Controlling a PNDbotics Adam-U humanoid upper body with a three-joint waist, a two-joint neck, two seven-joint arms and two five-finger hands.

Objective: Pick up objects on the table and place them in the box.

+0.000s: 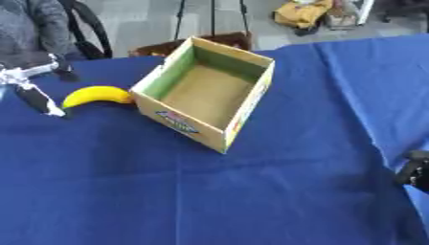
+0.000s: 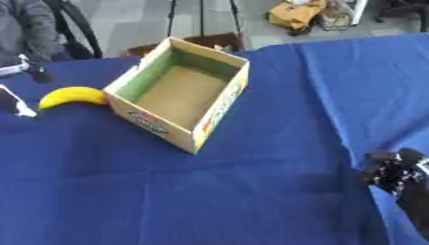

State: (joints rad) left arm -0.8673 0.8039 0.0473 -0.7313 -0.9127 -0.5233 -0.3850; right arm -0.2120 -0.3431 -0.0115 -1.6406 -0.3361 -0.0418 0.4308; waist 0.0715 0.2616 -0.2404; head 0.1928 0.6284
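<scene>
On a blue-draped bench, the left hand, fingers spread, nears a banana beside the empty box; grasping likely comes next.

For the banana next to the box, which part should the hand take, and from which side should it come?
Judging by its pose, take the banana at its thick middle, coming from above. It lies flat on the blue cloth, one end close against the box wall, so that side is blocked. The left hand is nearest, just beyond its free end.
</scene>
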